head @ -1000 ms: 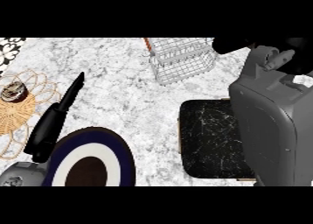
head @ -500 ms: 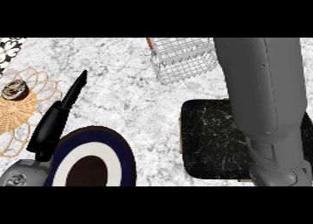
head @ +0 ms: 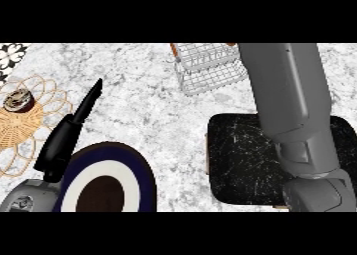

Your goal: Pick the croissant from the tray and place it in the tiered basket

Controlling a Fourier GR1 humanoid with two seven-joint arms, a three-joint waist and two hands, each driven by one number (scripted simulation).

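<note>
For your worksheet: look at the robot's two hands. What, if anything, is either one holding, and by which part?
It cannot be told for the right: only its forearm shows, crossing the black tray toward the wire basket. The left hand is open, holding nothing. No croissant is visible.

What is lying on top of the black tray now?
Only the right forearm crosses above the black tray. No croissant shows on its bare part; whatever lies under the arm is covered.

Kitchen: marble counter w/ plate, wire basket (tiered), tray.
</note>
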